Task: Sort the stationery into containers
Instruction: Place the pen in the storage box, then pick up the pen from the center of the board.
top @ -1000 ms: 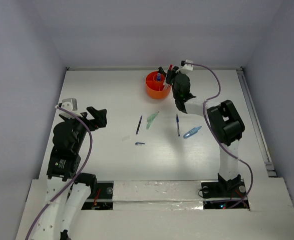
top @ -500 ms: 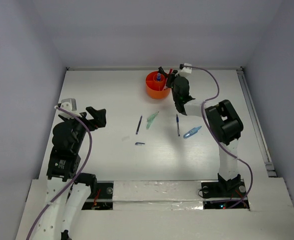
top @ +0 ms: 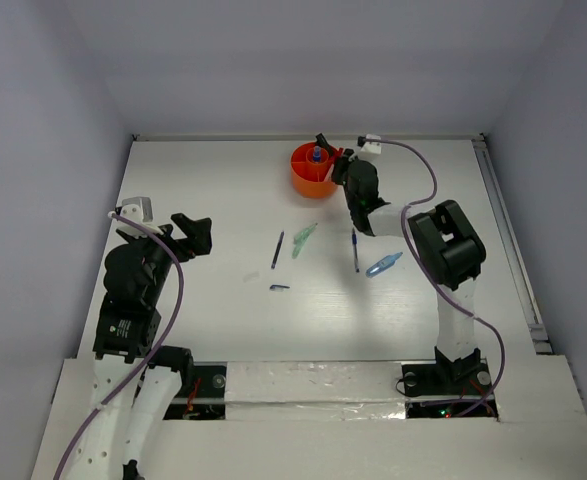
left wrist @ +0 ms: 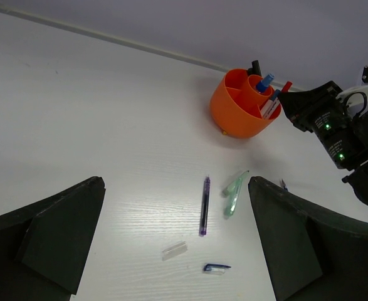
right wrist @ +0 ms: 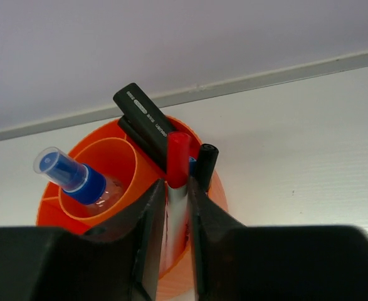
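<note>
- At the orange tub (right wrist: 49,210), our right gripper (right wrist: 177,202) pinched the red-tipped marker (right wrist: 178,150) upright in an outer compartment.
- We judged a gentle release best, sparing the black marker (right wrist: 143,113) alongside.
- Our left gripper (top: 195,233) gaped, empty.

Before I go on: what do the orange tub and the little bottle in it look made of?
The orange tub looks like moulded plastic: uniform opaque colour, smooth walls, soft sheen. The bottle is clear, probably plastic, possibly glass: see-through cover over an opaque blue cap.
</note>
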Controlling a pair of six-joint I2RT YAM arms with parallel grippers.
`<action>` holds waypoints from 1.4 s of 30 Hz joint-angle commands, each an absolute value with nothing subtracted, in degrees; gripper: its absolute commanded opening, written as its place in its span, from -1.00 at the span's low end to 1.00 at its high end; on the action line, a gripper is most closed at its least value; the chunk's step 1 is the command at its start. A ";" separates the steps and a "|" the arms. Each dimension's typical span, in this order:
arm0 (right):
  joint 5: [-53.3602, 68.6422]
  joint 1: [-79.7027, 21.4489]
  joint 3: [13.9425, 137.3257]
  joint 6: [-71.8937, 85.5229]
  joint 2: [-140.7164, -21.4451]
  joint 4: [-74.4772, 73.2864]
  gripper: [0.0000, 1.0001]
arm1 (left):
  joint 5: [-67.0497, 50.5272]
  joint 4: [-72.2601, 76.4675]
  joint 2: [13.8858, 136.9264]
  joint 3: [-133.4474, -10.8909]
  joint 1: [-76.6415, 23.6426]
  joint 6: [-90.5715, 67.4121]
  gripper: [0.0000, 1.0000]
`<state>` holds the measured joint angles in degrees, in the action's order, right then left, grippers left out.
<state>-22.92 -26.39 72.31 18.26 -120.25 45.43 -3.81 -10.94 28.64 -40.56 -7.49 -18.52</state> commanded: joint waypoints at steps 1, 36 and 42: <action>-22.33 -25.49 71.98 19.60 -117.51 46.32 -0.43 | -4.48 -7.82 27.95 -41.84 -7.21 -18.54 0.98; 2.98 -32.16 68.12 30.49 -103.71 0.96 0.34 | -8.00 -7.12 28.30 -41.40 -5.10 -18.46 0.98; 2.73 -36.12 65.66 32.69 -106.52 1.14 0.58 | -8.26 -7.12 28.21 -41.40 -5.10 -18.46 0.98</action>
<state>2.02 -33.89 66.46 30.39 -105.82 1.06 -7.27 -9.87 28.73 -40.56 -5.50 -18.52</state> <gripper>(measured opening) 0.787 0.990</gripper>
